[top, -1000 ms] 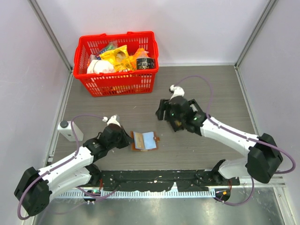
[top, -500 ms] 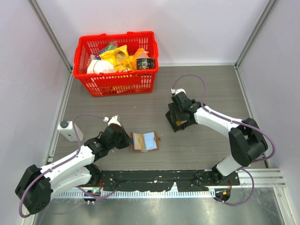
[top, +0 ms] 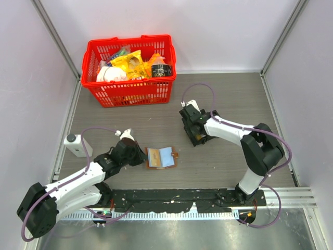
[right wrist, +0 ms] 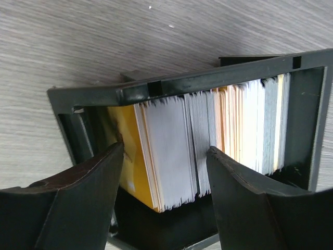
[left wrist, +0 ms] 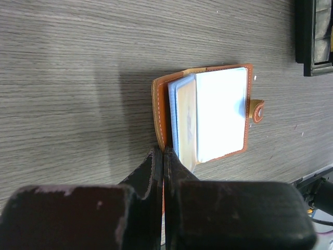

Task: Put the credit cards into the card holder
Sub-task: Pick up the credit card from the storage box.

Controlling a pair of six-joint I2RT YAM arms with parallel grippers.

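The brown card holder lies open on the table, with a light blue card showing in its pockets. My left gripper is shut on the holder's left cover, whose orange leather edge is pinched between the fingertips. The credit cards, yellow, white, grey and pale orange, stand packed on edge in a small black box tray. My right gripper hangs open just over that stack, one finger on each side of the yellow and white cards. It grips nothing. From above, the right gripper covers most of the tray.
A red basket full of packaged goods stands at the back left. A small white device sits near the left wall. A black rail runs along the near edge. The black tray's corner shows in the left wrist view.
The right gripper has swung left and settled over the black tray, its arm folding in, and its jaws have spread slightly wider. The left gripper and card holder have not moved.
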